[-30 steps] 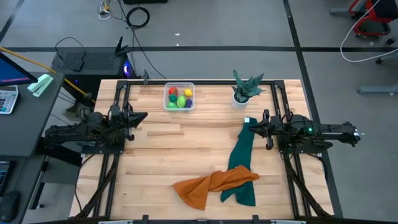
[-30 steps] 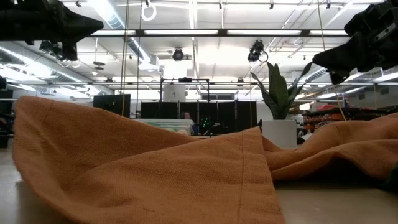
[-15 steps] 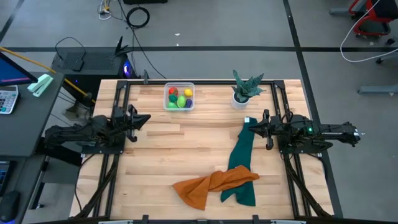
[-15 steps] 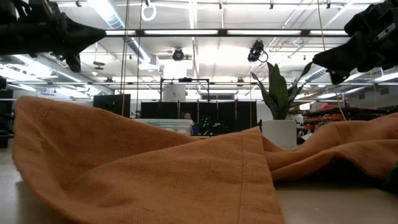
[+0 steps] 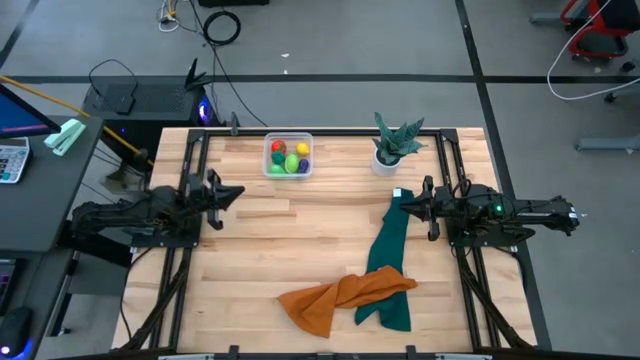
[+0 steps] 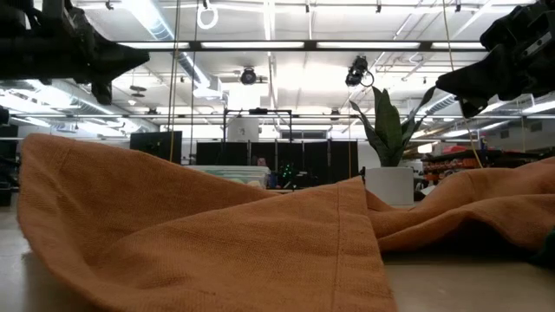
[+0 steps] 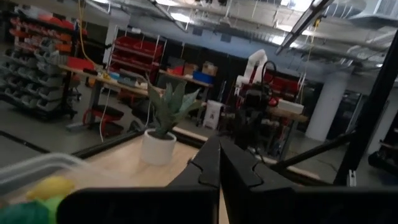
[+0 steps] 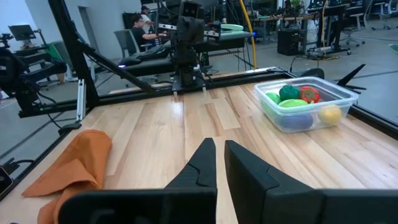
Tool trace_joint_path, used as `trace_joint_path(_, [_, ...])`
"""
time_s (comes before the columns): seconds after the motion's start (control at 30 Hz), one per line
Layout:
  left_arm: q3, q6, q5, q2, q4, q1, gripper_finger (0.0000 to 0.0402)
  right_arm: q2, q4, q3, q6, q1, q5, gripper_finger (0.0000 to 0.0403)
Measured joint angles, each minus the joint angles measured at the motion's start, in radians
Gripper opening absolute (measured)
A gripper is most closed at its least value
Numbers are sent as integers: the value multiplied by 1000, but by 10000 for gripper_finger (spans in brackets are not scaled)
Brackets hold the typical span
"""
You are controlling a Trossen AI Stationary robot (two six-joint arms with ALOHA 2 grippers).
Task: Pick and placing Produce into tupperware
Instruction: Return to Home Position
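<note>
The clear square tupperware (image 5: 288, 155) stands near the table's far edge with several produce pieces (image 5: 289, 158) inside: red, yellow, light green and dark green show. In the right wrist view the tupperware (image 8: 343, 94) also shows a purple piece (image 8: 297, 119) beneath them. My left gripper (image 5: 238, 191) hovers shut over the table's left part, nearer than the tupperware, pointing right; the left wrist view has the shut left gripper (image 7: 219, 148). My right gripper (image 5: 404, 207) hovers shut on the right side, pointing left, above the far end of a dark green cloth.
A spiky green plant in a white pot (image 5: 391, 144) stands at the far edge, right of the tupperware. A dark green cloth (image 5: 386, 262) runs from under my right gripper toward the near edge, partly covered by a crumpled orange cloth (image 5: 335, 298). Bare wood lies between the arms.
My left gripper has crept a little toward the table's right and sunk slightly, its tip dipping lower in the low view. It stays shut. The right arm, the cloths and the tupperware have kept still.
</note>
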Motion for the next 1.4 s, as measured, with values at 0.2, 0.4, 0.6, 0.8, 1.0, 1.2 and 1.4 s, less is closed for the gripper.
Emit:
trace_joint_path(0.2, [0,-28,13,0,-83,0,15,0,0,0,0,0,0,1])
trace_joint_path(0.4, [-1,-40,26,0,-150,0,26,0,0,0,0,0,0,1])
trace_joint_path(0.6, [-1,54,28,0,-155,0,17,0,0,0,0,0,0,1])
trace_joint_path(0.8, [-1,77,27,0,-155,0,24,0,0,0,0,0,0,1])
trace_joint_path(1.0, [-1,78,26,0,-155,0,34,0,0,0,0,0,0,1])
trace_joint_path(1.2, [-2,78,26,0,-155,0,35,0,0,0,0,0,0,1])
trace_joint_path(1.4, [-2,79,26,0,-155,0,26,0,0,0,0,0,0,1])
